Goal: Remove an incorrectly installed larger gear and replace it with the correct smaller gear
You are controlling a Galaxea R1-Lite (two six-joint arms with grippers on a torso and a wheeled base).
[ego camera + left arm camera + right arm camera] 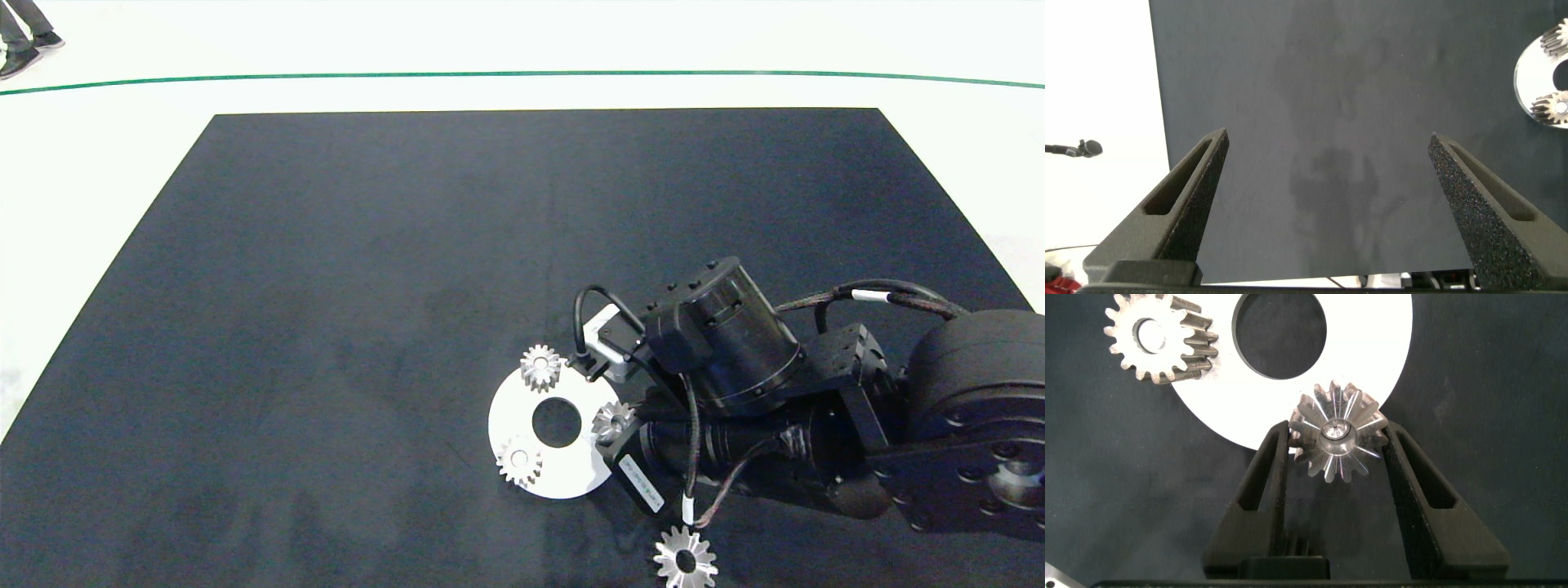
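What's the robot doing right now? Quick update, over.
Right gripper shut on the smaller gear at the white disc's rim. Left gripper open, idle over bare mat. Larger gear lies off the disc. Nothing blocking.

Four silver gears in all. One larger gear (pixel 686 559), long-toothed, by the surface's near edge. One smaller gear (pixel 612 420) (the one between the fingers of the right claw (pixel 1335 434)). One paler gear (pixel 541 367) and a second paler gear (pixel 519 461), both on the disc, making three small gears against one wide one. One white disc (pixel 571 478), with one round hole in its middle. One dark mat (pixel 408 245). Two claws, counting the left claw (pixel 1328 137), each with two grey fingers, four fingers together. One green line (pixel 522 73) beyond the far edge. Two shoes (pixel 24 51) past the far left corner.
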